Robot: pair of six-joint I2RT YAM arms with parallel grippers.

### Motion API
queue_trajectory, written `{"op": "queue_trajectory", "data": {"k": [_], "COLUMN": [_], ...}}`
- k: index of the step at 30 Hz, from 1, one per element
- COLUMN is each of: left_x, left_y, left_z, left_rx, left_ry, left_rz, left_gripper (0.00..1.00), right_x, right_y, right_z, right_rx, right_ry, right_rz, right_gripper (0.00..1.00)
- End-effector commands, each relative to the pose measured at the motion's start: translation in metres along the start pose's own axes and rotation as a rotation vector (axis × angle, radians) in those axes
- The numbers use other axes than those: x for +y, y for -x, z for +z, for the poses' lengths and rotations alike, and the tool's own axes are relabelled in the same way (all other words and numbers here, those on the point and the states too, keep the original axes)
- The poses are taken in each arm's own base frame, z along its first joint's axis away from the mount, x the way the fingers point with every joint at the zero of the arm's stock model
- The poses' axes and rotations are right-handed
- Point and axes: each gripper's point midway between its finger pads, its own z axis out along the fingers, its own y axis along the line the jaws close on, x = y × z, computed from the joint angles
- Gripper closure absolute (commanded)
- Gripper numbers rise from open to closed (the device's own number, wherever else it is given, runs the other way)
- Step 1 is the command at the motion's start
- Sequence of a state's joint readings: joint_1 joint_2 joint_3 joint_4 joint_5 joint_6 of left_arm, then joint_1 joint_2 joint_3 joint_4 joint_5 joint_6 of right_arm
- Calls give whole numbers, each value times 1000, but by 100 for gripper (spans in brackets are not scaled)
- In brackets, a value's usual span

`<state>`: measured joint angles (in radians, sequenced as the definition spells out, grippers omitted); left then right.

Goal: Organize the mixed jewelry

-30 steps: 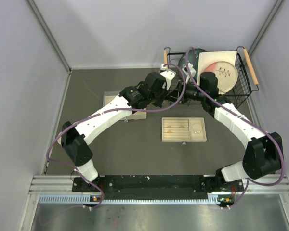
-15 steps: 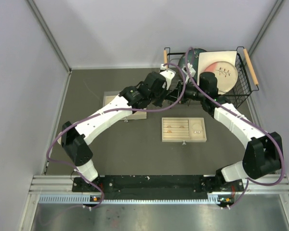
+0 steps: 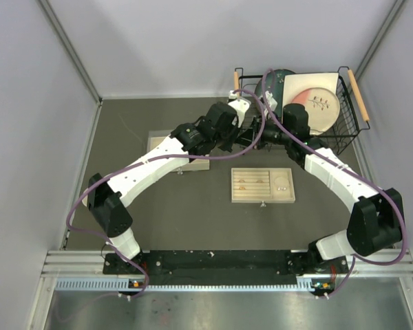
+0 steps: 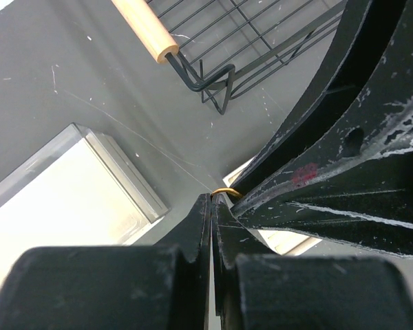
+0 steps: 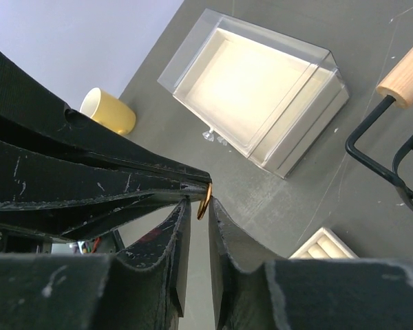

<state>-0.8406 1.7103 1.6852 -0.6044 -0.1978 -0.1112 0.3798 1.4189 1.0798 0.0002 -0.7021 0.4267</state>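
My left gripper (image 3: 230,139) (image 4: 213,197) is shut on a small gold ring (image 4: 224,191), pinched at its fingertips above the table behind the beige tray (image 3: 263,198). My right gripper (image 3: 259,137) (image 5: 198,203) meets it tip to tip. Its jaws stand narrowly apart with the same ring (image 5: 204,199) between their tips. Several gold rings (image 3: 244,183) lie in the tray's slots. Small shiny studs lie in its right compartment.
A clear plastic box (image 3: 182,155) (image 5: 258,86) (image 4: 62,199) lies left of the grippers. A black wire basket (image 3: 351,124) with wooden handles (image 4: 146,27) holds plates at the back right. A yellow cup (image 5: 109,111) stands beyond the box.
Almost nothing differs. The right wrist has shifted very slightly; the left arm still holds the ring in the same place.
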Motion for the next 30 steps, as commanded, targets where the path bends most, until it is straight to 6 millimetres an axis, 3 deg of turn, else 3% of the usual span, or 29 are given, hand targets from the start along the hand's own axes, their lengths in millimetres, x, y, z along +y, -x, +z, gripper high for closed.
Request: {"op": "queue_trajectory", "data": {"k": [1,5,10,14,18,22,26,30], "left_x": [-3,-4,-5,-8,-1,-8,-11,-23], "left_y": [27,27,29,36,47,53,42,32], "left_z": [-10,-10,-14,-23,-39,-59,-77,-99], "left_rx": [-88,-87,-92,-110,-146,-208,-254,-301], "left_ry": [-10,-15,-41,-115,-155,-275,-403,-634], "left_rz": [-35,-38,-44,-59,-67,-37,-4,3], "left_gripper": [100,100,100,89,62,51,48,48], "right_x": [6,5,3,-2,-5,-4,2,28], "right_y": [3,4,5,3,3,6,11,15], "right_z": [5,5,3,-1,-5,-10,-20,-31], "right_rx": [-15,-16,-18,-3,6,9,7,12], "right_ry": [19,14,-5,-43,-73,-88,-53,67], "right_rz": [-45,-47,-61,-77,-91,-117,-139,-164], "right_gripper": [85,100,100,100,100,100,100,100]}}
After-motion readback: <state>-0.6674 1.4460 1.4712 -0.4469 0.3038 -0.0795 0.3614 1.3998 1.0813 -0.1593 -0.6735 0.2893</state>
